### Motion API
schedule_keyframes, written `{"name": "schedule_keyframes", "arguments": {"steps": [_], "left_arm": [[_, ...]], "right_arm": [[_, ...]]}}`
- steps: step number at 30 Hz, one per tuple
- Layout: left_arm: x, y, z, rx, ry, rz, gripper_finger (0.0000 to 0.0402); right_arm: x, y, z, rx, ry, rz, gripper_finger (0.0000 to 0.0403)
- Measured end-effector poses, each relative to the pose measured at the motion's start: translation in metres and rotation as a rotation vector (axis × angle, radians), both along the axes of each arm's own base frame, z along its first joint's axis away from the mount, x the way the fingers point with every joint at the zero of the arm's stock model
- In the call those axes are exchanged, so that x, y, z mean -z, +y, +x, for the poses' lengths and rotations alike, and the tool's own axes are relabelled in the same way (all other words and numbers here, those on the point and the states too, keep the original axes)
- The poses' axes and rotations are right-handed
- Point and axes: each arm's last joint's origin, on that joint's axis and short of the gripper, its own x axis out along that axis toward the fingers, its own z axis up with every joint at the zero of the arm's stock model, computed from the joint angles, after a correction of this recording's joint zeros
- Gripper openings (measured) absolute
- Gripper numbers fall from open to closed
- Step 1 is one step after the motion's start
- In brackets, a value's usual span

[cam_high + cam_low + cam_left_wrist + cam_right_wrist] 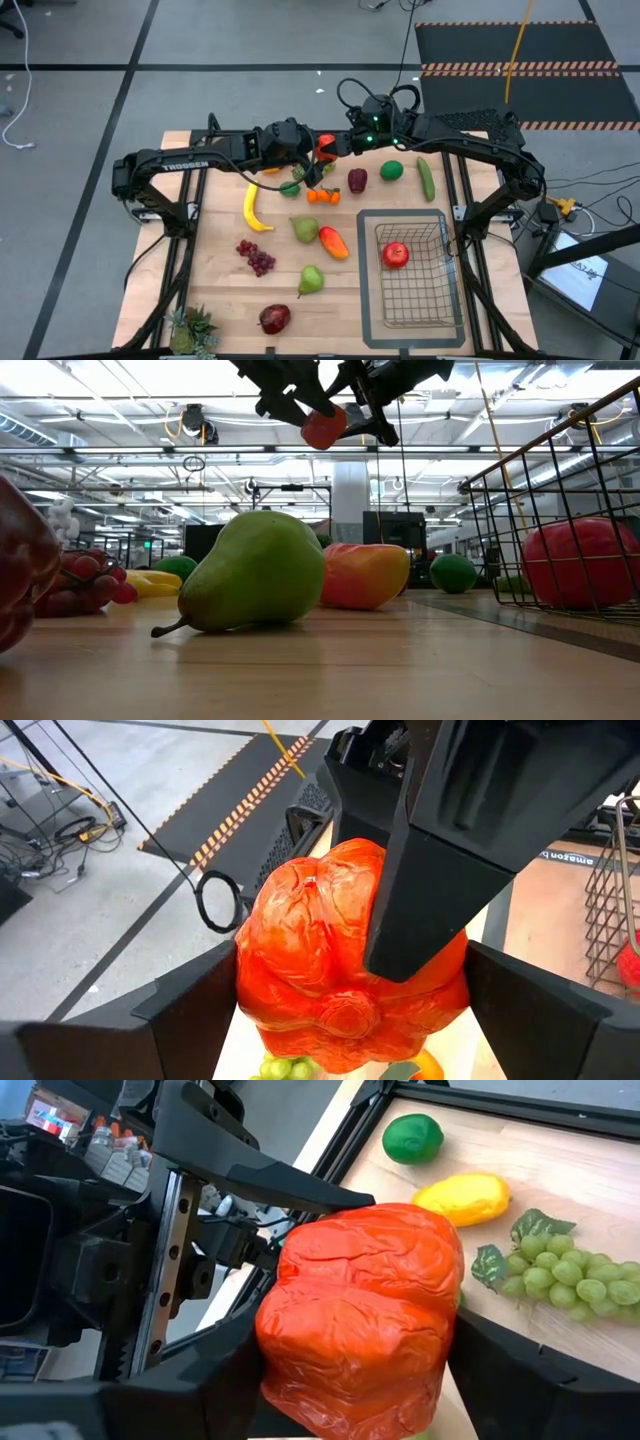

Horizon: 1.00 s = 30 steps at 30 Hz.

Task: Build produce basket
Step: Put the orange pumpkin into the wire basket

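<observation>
both jaws grip the orange-red pepper (326, 147) above the table (225, 290).

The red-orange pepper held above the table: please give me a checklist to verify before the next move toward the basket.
1. Glossy red-orange toy pepper lifted off the wooden table: ok, the low view shows it in the air.
2. Right gripper closed on the pepper: ok, both fingers touch its sides.
3. Left gripper released: not ok, its fingers clamp the pepper too.
4. Dark wire-mesh basket has room: ok, only one red apple lies inside.
5. Right grip firm enough alone: cannot tell.
</observation>
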Motion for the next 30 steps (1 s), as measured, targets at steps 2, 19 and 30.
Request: {"name": "schedule_keyframes", "arguments": {"steps": [2,19,30], "left_arm": [[0.000,0.000,0.000,0.000,0.001,0.000,0.0356],[-0.008,-0.005,-0.004,-0.028,-0.050,-0.032,0.0394],[-0.024,-0.009,-0.037,-0.097,-0.034,-0.136,0.0396]], "right_arm": [[0.000,0.000,0.000,-0.006,-0.001,0.003,0.0260],[0.002,-0.003,-0.002,-0.032,0.006,0.035,0.0254],[0.002,-0.008,-0.012,-0.113,0.020,0.118,0.0254]]}}
